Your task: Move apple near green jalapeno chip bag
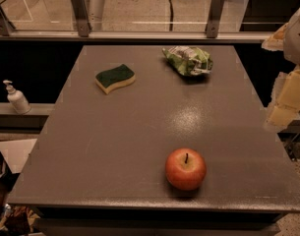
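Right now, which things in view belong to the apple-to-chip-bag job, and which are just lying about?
For the job: apple, near the front edge of the table; green jalapeno chip bag, far right; gripper, beyond the table's right edge.
Lying about: sponge, far left; pump bottle, on the ledge left of the table.

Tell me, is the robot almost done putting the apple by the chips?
Not yet. Done: nothing that shows. The apple sits at the near edge of the table, far from the bag at the back. In hand: nothing, since the hand is up at the right side, away from the apple. Left: reach the apple, grab it, and carry it over beside the bag.
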{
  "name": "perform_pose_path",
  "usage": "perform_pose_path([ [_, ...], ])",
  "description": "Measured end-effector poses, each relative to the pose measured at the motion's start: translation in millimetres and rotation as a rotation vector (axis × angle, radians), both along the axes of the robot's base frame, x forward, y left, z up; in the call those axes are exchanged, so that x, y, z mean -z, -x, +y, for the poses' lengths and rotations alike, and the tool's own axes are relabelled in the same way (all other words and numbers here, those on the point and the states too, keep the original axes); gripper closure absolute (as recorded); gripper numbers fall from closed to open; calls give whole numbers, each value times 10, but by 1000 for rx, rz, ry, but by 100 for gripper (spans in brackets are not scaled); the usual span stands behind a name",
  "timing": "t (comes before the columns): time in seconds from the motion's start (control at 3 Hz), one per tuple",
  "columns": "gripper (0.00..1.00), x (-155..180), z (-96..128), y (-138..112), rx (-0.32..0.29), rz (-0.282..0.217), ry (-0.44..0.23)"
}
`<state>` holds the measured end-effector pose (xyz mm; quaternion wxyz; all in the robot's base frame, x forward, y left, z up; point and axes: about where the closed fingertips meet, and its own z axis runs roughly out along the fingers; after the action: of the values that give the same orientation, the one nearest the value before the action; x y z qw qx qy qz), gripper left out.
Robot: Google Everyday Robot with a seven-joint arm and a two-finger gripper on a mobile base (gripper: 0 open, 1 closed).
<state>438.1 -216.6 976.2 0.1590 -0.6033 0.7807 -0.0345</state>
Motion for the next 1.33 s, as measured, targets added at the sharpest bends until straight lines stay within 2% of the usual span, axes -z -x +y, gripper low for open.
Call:
perform_pose_path([
  [0.33, 0, 0, 0, 0, 0, 0, 0],
  [0.67, 0, 78, 80, -4, -15, 9, -48],
  [1.33, 0, 425, 218, 255, -41, 94, -239],
])
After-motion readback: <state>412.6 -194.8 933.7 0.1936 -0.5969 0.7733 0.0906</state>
